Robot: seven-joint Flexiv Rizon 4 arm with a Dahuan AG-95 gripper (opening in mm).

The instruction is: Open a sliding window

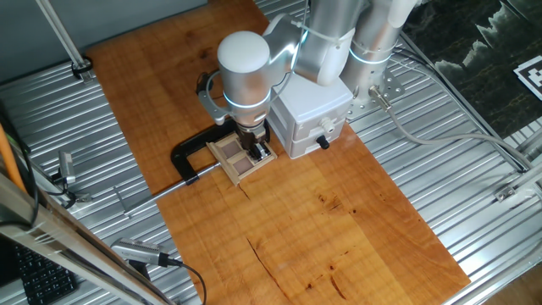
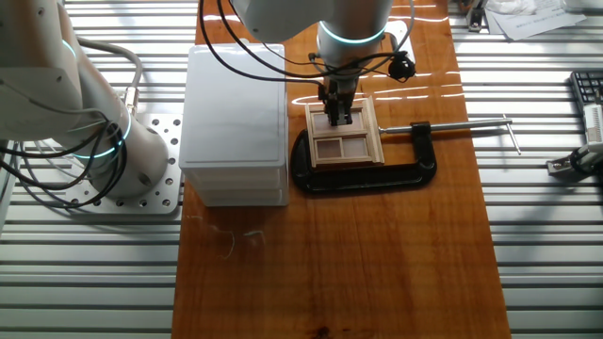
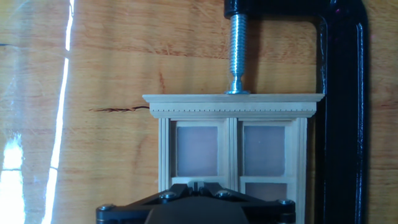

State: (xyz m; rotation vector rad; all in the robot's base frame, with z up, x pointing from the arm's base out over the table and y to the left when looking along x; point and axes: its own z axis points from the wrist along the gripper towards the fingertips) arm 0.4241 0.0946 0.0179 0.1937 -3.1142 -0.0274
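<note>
The sliding window [image 1: 238, 158] is a small light-wood frame with brownish panes, lying flat on the wooden board. It also shows in the other fixed view [image 2: 347, 146] and in the hand view [image 3: 233, 106]. A black C-clamp [image 1: 188, 154] holds it, and the clamp's screw [image 3: 237, 50] presses on the window's top rail. My gripper [image 1: 255, 146] points straight down onto the window, also seen in the other fixed view [image 2: 337, 117]. In the hand view my gripper [image 3: 198, 185] has its fingers together at the middle rail between the panes. Whether the tips touch the wood is hidden.
A white box with a black knob [image 1: 310, 116] stands right beside the window, also in the other fixed view [image 2: 236, 113]. The clamp's long handle bar [image 2: 471, 122] sticks out over the board edge. The arm's base [image 2: 104, 151] sits by the box.
</note>
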